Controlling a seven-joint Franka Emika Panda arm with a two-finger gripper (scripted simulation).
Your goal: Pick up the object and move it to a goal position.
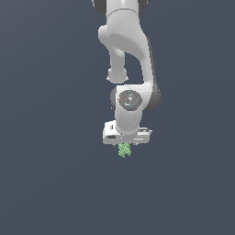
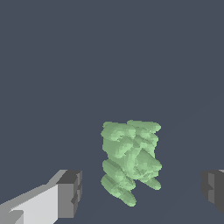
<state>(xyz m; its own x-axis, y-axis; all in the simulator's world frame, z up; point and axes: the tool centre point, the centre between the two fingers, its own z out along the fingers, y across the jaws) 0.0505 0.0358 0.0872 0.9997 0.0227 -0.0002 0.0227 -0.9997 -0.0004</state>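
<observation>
The object [image 2: 130, 159] is a small pale green lump with ridged, spiky fins all round. In the wrist view it lies between the two fingers [image 2: 69, 193], with open space on both sides. My gripper [image 2: 142, 190] is open and touches nothing. In the exterior view the object [image 1: 124, 150] shows as a green tuft just below the white gripper [image 1: 126, 143], which points straight down over it. The fingertips just peek out there below the hand.
Only a flat, plain dark grey-blue floor [image 1: 50, 183] surrounds the arm in both views. No other object, container or goal marker shows.
</observation>
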